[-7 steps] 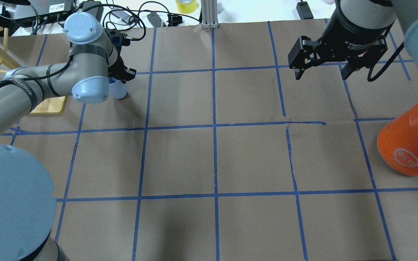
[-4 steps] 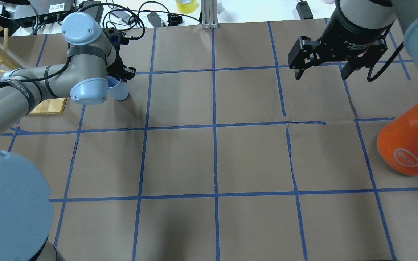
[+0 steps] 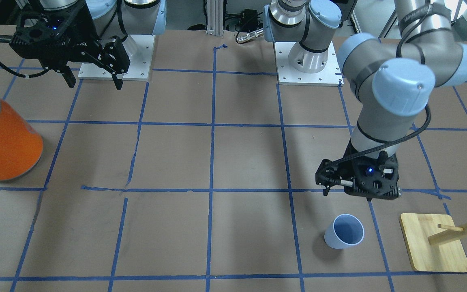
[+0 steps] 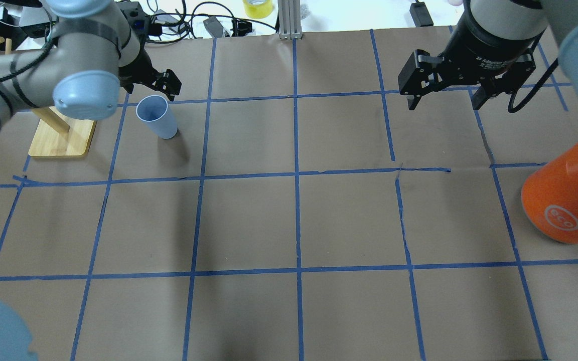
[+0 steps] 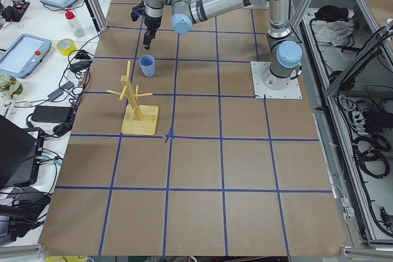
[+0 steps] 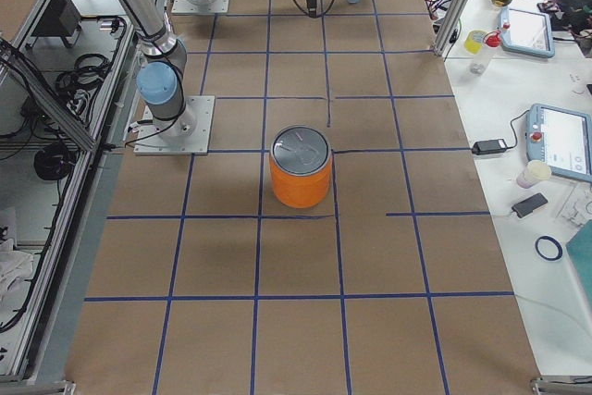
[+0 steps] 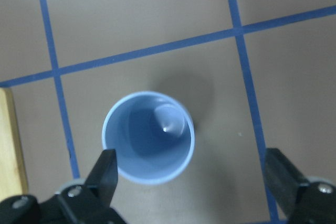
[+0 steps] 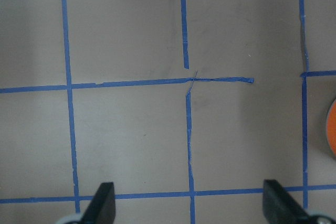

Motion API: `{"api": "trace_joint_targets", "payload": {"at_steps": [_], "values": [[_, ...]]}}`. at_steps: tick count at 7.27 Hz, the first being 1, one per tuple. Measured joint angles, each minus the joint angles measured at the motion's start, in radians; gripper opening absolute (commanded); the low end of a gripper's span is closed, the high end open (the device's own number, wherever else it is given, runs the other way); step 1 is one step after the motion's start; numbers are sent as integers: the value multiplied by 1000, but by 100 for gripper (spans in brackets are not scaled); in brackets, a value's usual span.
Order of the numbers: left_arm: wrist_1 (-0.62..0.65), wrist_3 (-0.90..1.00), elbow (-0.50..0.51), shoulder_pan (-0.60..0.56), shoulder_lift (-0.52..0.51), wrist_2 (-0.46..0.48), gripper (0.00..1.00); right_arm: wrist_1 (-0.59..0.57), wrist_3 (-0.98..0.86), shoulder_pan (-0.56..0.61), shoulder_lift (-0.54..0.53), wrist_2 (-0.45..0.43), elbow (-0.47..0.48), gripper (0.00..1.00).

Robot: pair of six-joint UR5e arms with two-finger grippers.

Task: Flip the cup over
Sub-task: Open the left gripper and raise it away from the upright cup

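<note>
The pale blue cup [image 4: 156,116] stands upright on the brown paper with its open mouth up, at the table's far left. It also shows in the front view [image 3: 343,232] and from above in the left wrist view [image 7: 148,136]. My left gripper [image 4: 149,88] hangs open above the cup and is apart from it. In the left wrist view its fingers [image 7: 105,174] stand wide on either side of the rim. My right gripper [image 4: 444,103] is open and empty, held high over the far right of the table.
A large orange can [image 4: 565,200] with a silver top stands at the right edge. A wooden peg stand on a bamboo base [image 4: 60,138] sits just left of the cup. Cables and boxes lie beyond the far edge.
My left gripper has let go of the cup and risen up and back from it. The cup now stands free, mouth up. The right arm has not moved.
</note>
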Motion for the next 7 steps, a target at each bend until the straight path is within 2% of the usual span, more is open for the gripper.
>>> {"api": "trace_joint_targets", "payload": {"at_steps": [2, 3, 5, 7], "values": [[-250, -39, 63, -5, 150, -26, 100, 0, 0, 0, 0, 0, 0, 100], [-327, -39, 65, -5, 225, -54, 100, 0, 0, 0, 0, 0, 1, 100], [-371, -36, 44, -5, 318, -74, 100, 1, 0, 0, 0, 0, 0, 100], [-368, -45, 31, 2, 319, -68, 100, 0, 0, 0, 0, 0, 1, 100]]}}
